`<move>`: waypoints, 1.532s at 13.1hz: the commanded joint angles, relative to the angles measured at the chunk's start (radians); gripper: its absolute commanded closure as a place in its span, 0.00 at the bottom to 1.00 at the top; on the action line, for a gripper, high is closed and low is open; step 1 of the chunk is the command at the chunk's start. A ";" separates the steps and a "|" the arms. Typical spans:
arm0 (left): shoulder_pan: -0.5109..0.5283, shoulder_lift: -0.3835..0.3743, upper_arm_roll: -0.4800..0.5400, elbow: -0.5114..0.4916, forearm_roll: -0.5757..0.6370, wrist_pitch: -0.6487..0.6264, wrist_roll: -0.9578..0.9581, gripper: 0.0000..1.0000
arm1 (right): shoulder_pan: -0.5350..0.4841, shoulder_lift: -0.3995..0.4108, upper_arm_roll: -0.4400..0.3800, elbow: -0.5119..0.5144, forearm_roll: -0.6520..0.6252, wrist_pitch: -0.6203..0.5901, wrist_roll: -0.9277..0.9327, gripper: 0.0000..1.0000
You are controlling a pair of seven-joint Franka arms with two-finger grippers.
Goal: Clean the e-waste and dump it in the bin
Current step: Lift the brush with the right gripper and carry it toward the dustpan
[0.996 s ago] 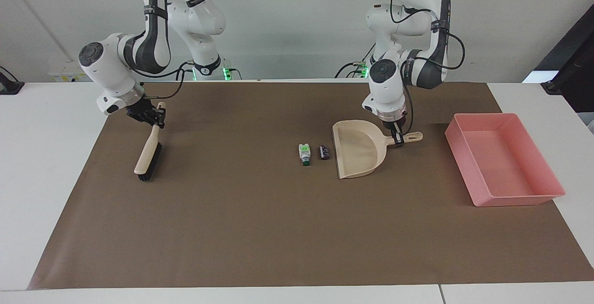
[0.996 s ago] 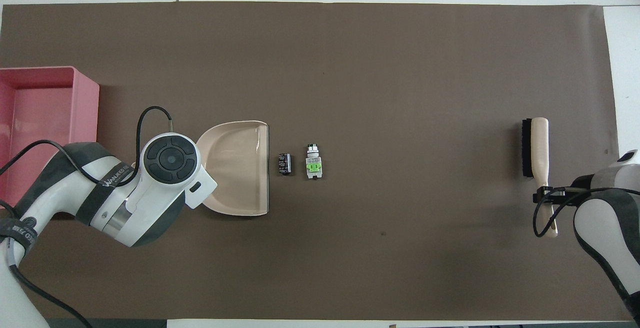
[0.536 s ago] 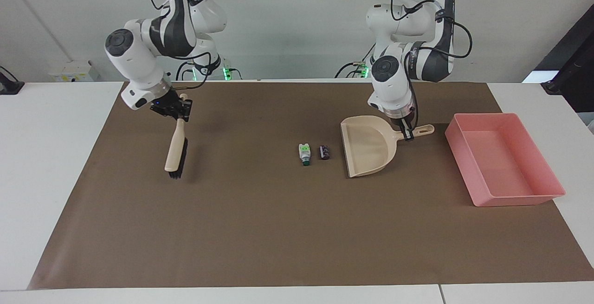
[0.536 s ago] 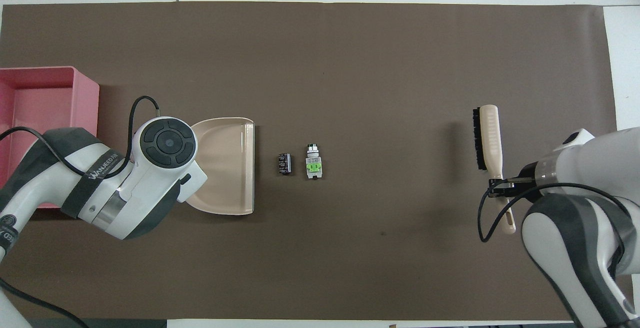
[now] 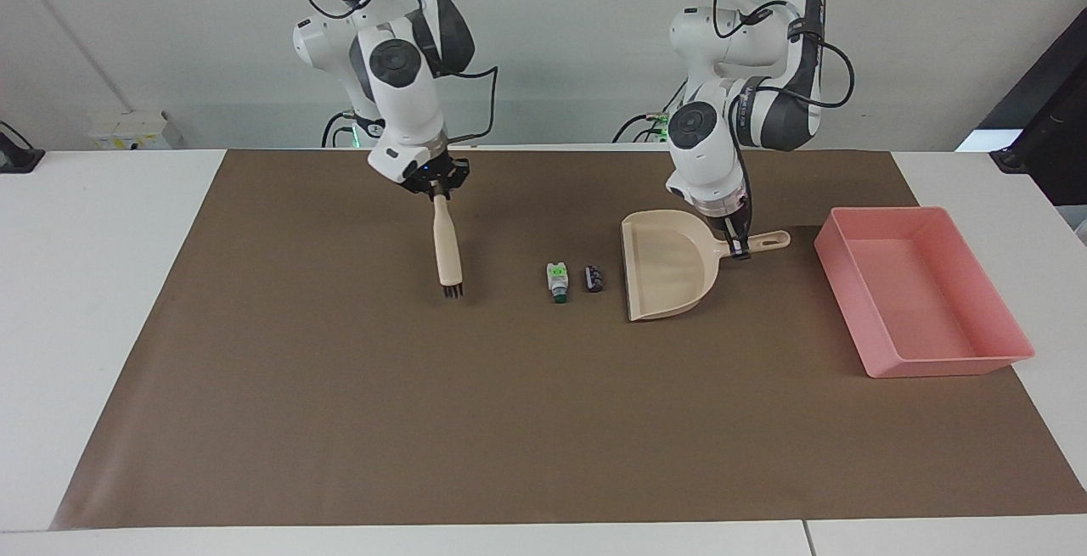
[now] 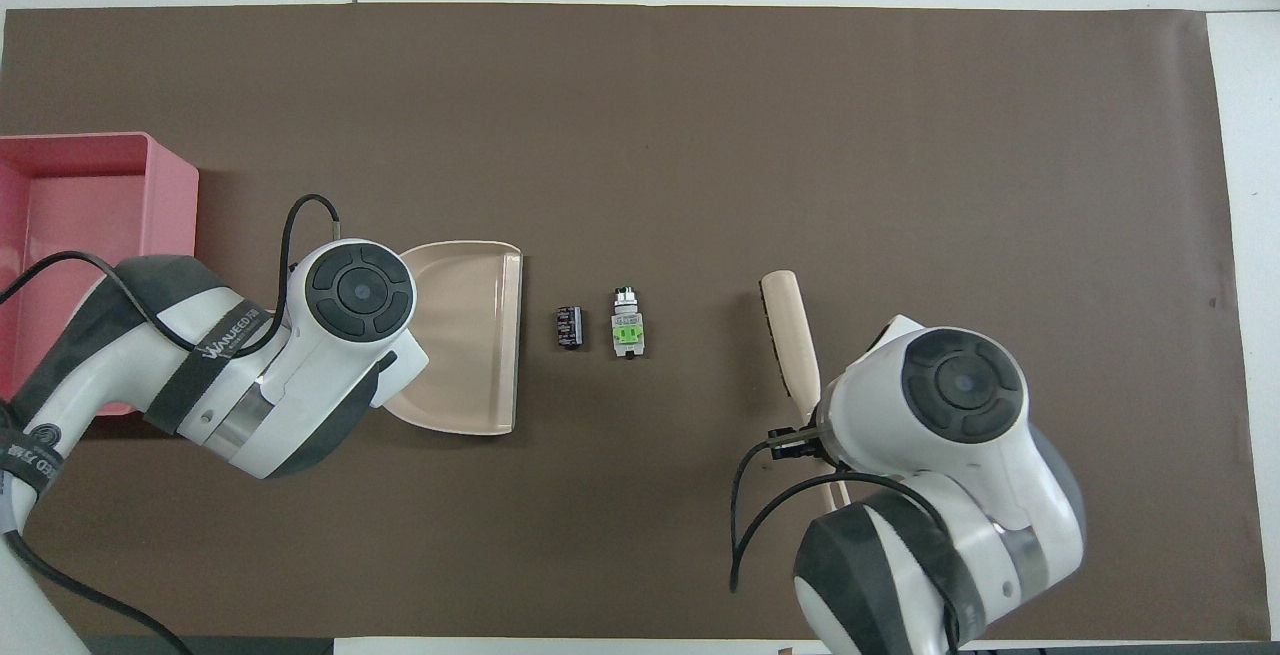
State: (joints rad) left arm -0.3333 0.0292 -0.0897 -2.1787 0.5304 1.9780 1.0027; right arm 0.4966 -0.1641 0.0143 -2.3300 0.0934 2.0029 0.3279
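The e-waste lies mid-mat: a white cylinder with a green label [image 5: 557,280] [image 6: 627,328] and a stubby black cylinder [image 5: 594,278] [image 6: 569,326] side by side. My left gripper [image 5: 735,244] is shut on the handle of the beige dustpan [image 5: 667,272] [image 6: 470,335], whose open mouth faces the black piece with a small gap. My right gripper [image 5: 435,187] is shut on the handle of a brush [image 5: 446,250] [image 6: 790,335] that hangs bristles down beside the white piece, toward the right arm's end. The pink bin [image 5: 943,364] [image 6: 170,205] stands empty at the left arm's end.
A brown mat [image 5: 509,420] covers most of the white table. The left arm's wrist [image 6: 350,335] hides the dustpan's handle from above. Nothing else lies on the mat.
My right arm has carried the brush from the right arm's end to just beside the white piece. My left gripper lifted the dustpan back from the black piece, then edged it slightly closer.
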 commanded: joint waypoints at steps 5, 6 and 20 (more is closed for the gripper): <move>-0.035 0.006 0.004 -0.036 0.019 0.059 -0.062 1.00 | 0.127 0.233 -0.004 0.191 -0.064 0.100 0.187 1.00; -0.038 0.017 0.004 -0.036 0.019 0.059 -0.088 1.00 | 0.151 0.277 -0.004 0.230 -0.098 0.097 0.222 1.00; -0.039 0.003 0.004 -0.082 0.019 0.070 -0.095 1.00 | 0.333 0.480 0.067 0.383 0.259 0.308 0.223 1.00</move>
State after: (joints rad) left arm -0.3709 0.0462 -0.0897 -2.2313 0.5305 2.0192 0.9180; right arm 0.8358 0.2736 0.0541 -1.9769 0.2486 2.2629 0.6155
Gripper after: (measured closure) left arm 0.665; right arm 0.740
